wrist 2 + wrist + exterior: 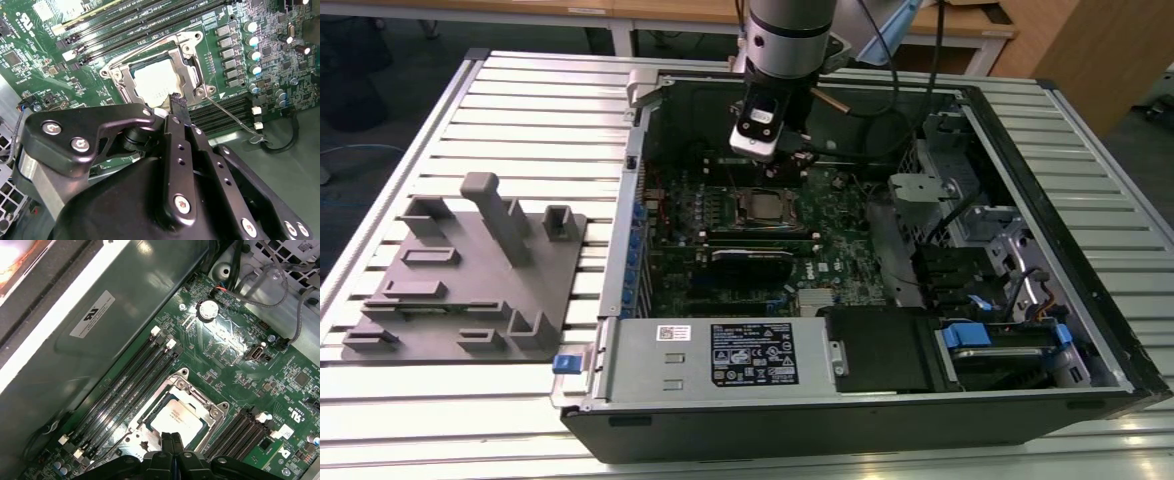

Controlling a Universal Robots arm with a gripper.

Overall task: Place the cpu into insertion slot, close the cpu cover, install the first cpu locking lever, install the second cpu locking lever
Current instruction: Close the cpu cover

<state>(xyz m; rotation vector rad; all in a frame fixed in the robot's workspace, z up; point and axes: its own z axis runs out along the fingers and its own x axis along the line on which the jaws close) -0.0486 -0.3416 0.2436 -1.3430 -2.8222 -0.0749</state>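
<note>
Progress reads as roughly half done. The cpu (176, 416) lies flat in the insertion slot (152, 407), just ahead of the claw's tips. Its grey top shows through the window of the cpu cover (199, 397), which appears folded down over it. So seating the chip and closing the cover look finished.

The levers look like what is left. In the second wrist view one locking lever (231, 119) slants away from the socket's corner, off to one side of the claw. Its hooked end is well clear of the frame, which suggests it is not latched. The other locking lever (145, 49) runs along the socket's far edge, beyond the claw; whether it is hooked down cannot be told.

The claw (172, 440) sits close over the near edge of the socket, its two fingers pressed together with nothing between them.

By count there is one cpu, one slot, one cover, two lever wires and one claw. Further out, a bank of long black memory slots (117, 390) flanks the socket on each side. They sit on one green motherboard (235, 370) inside one open computer case (854, 420) on the bench (520, 110). One grey fixture block (467, 270) lies well away from the claw.
</note>
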